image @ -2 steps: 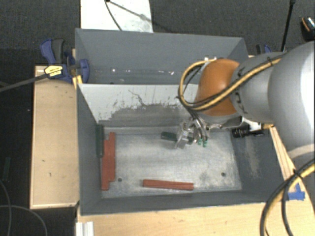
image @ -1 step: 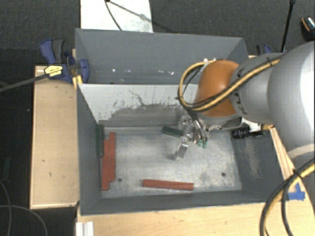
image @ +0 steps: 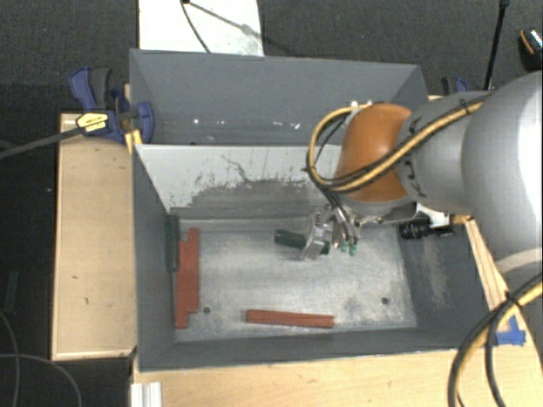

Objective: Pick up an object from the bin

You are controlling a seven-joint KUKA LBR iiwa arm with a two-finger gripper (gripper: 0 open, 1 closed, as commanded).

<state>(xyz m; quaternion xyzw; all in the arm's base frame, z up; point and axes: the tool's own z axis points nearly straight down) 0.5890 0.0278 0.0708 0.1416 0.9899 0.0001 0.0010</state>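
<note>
Far off to the view's left of the jaws, against the left wall of the grey metal bin (image: 254,100), a dark green strip (image: 172,242) lies flat along the wall. Just beside it, touching or nearly so, is a long red-brown block (image: 187,276), running from the middle of that wall toward the front corner. Nearer the jaws but well in front of them, toward the lower edge of the view, a slimmer red-brown stick (image: 289,318) lies flat on the bin floor. It is parallel to the front wall and apart from everything else.

Just to the left of the jaws sits a small dark green piece (image: 290,238), short and blocky, its right end meeting the metal of the jaws. Whether it is between them or only against them cannot be told. The jaws themselves hang low over the middle of the floor, slightly toward the back wall, pointing down and to the left. Whether they are apart or together cannot be told.

Above and to the right of the jaws bulges the orange cover (image: 372,155) on the wrist, with yellow-and-black cables (image: 313,153) looped round it. Further right, the thick grey arm (image: 496,155) crosses the bin's right rim.
</note>
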